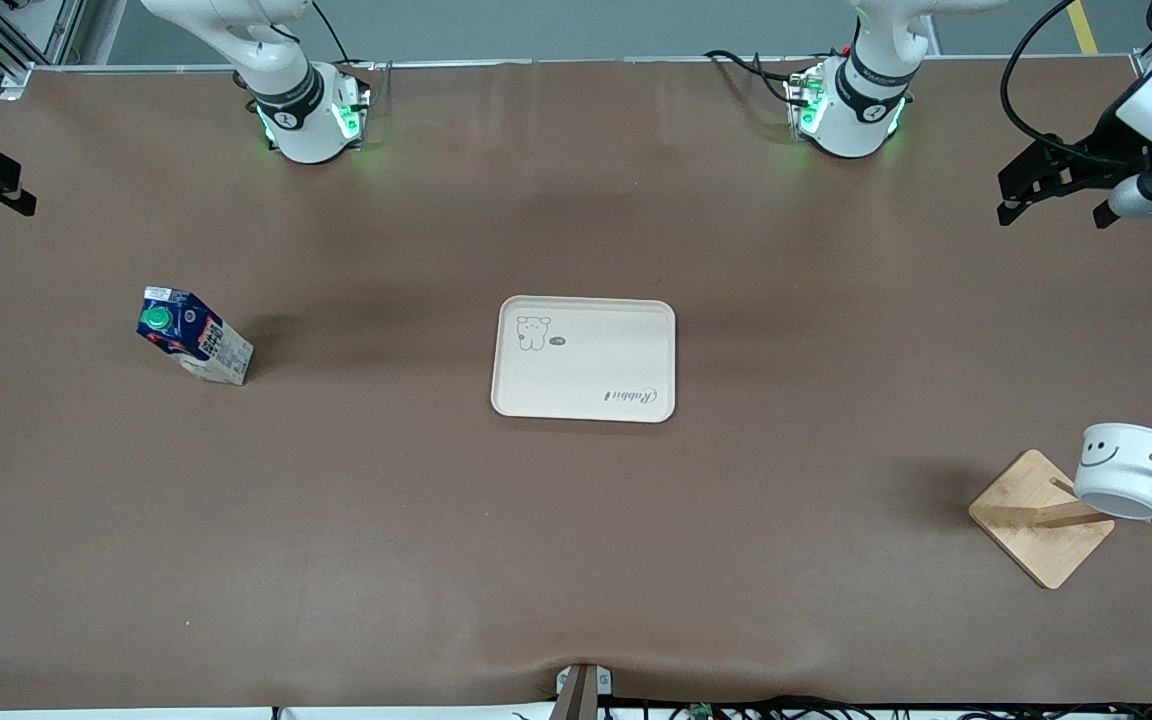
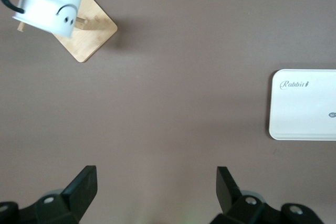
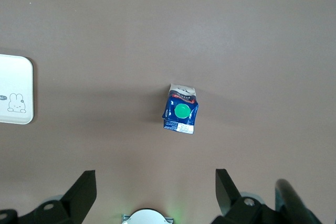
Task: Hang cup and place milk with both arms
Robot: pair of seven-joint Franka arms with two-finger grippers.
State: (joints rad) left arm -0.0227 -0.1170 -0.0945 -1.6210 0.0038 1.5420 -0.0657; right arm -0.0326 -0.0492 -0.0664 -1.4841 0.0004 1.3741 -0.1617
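Note:
The cup (image 1: pixel 1121 470), a white mug with a smiley face, hangs by its black handle on a peg of a wooden rack (image 1: pixel 1031 520) at the left arm's end of the table. The left wrist view shows the cup (image 2: pixel 52 3) and the rack (image 2: pixel 92 35) too. The milk (image 1: pixel 194 335) stands on the table at the right arm's end, and its green cap shows in the right wrist view (image 3: pixel 181 109). My left gripper (image 1: pixel 1021 195) is open and empty (image 2: pixel 156 174), high over the table. My right gripper (image 3: pixel 156 177) is open and empty, high over the table.
A cream tray (image 1: pixel 584 358) with a rabbit drawing lies in the middle of the table and holds nothing. It also shows in the left wrist view (image 2: pixel 304 108) and the right wrist view (image 3: pixel 16 87). Both green-lit bases stand along the edge farthest from the front camera.

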